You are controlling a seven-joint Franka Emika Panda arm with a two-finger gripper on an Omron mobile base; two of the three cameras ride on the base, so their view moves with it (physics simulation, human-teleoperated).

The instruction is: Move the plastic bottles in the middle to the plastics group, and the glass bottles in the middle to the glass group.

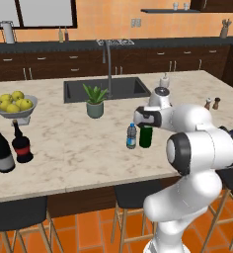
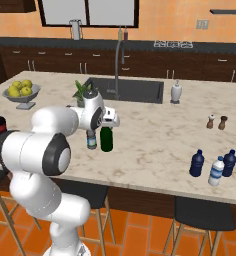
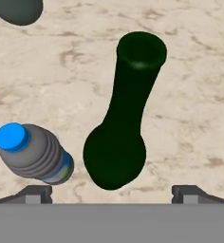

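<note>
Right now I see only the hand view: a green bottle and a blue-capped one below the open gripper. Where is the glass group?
Observer: Two dark bottles stand at the left end of the counter, near a fruit bowl.
Operator: And the plastics group?
Observer: Three plastic bottles cluster at the counter's right end.
Operator: Anything close behind the middle pair?
Observer: A potted plant stands behind them, in front of the sink.
</note>
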